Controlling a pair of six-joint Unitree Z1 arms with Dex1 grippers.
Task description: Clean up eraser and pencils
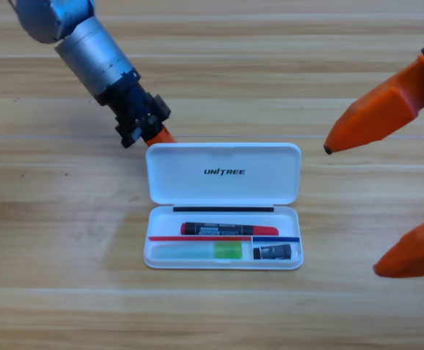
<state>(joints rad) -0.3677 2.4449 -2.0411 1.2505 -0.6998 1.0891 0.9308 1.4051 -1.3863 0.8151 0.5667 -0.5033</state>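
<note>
At the case point(223, 175) lid's back-left corner, left jaws point(157, 136) touch it, gap hidden; right jaws point(376, 211) spread wide.

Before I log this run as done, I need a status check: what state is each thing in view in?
White case: lid open, laid back.
Dark pencil: lying in the case's upper compartment.
Green pencil: lying in the lower left compartment.
Eraser: in the lower right compartment.
Left gripper: at the lid's top left corner.
Right gripper: open, waiting at right edge.
</note>
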